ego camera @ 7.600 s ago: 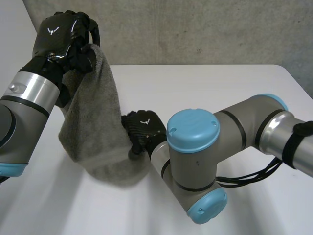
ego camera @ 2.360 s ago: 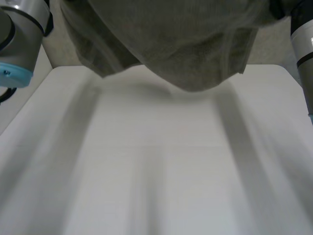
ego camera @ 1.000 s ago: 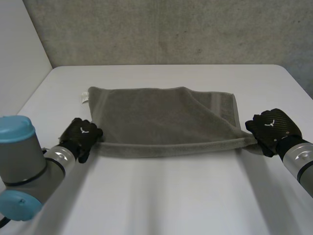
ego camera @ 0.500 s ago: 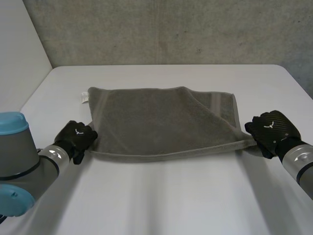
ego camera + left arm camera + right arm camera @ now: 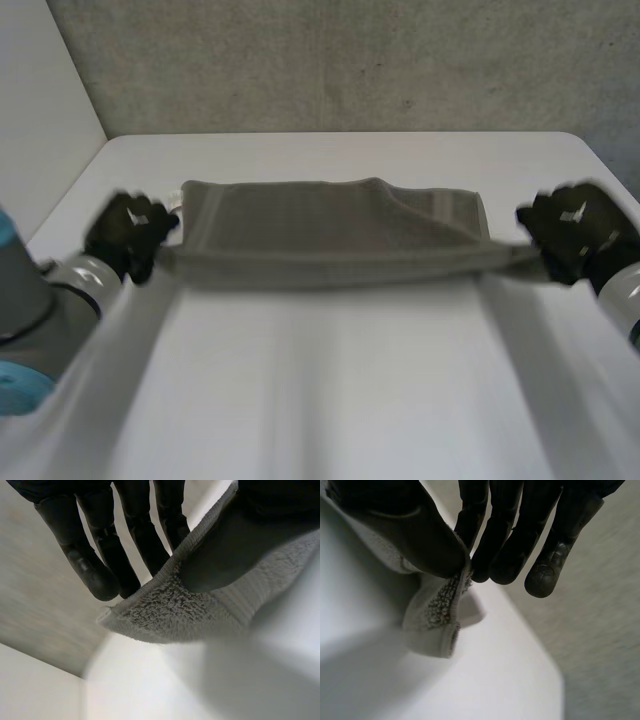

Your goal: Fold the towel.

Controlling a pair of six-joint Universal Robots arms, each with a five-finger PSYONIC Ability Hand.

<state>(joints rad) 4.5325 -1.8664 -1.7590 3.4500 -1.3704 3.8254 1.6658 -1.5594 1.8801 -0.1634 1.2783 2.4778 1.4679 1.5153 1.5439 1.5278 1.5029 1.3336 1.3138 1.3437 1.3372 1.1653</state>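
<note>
Tension along the lifted edge is what this fold wants. The towel (image 5: 330, 235) lies on the far half of the bench (image 5: 330, 380), with its far edge flat and its near edge raised, stretched in a straight line between the two hands. The left hand (image 5: 128, 232) pinches the near left corner, its thumb pressing the cloth against its fingers in the left wrist view. The right hand (image 5: 575, 232) pinches the near right corner the same way, with a small tuft of corner poking out past the thumb (a fairly shallow hold, by the look of it).

To do the step well, I judge both hands should travel level and at equal pace toward the far edge, keeping the span taut enough that the middle does not sag. They should then lower the held edge squarely onto the far one so that the corners meet. A diagonal crease on the towel's right side may want smoothing afterwards.

Against the frame half a second ago, both hands have risen and moved away from the robot. The near edge, then low on the bench, is now up off it.
</note>
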